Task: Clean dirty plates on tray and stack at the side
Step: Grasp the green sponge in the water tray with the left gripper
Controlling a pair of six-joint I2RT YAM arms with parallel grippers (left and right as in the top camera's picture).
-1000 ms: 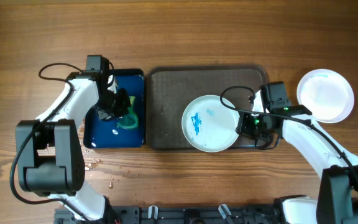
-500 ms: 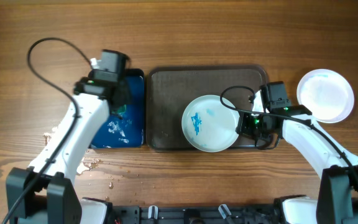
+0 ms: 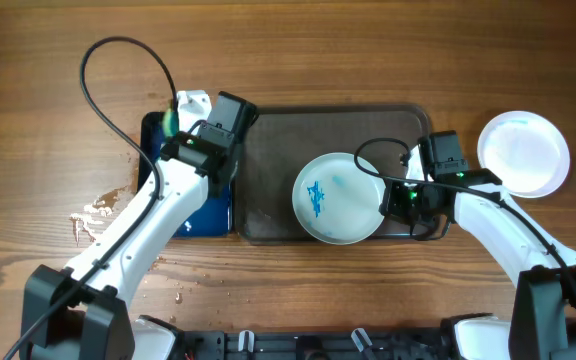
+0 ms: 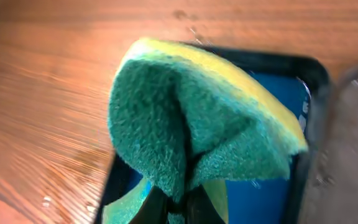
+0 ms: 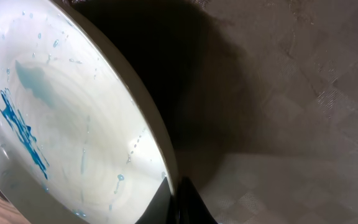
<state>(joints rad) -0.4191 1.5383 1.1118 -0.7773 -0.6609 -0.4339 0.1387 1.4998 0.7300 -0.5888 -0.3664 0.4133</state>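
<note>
Plate (image 3: 336, 200), blue-smeared, at front edge of tray, rim pinched by right gripper (image 3: 394, 198). Sponge (image 4: 191, 124) pinched in left gripper (image 4: 178, 208) over top edge of blue tray (image 4: 278, 199).

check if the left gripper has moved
Yes: the left gripper, shut on the sponge, went from the blue tray's middle to its far edge.

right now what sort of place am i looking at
Probably a lab bench staged for robot dishwashing: a wooden table, a grey tray holding a blue-smeared plate, and a green sponge.
</note>
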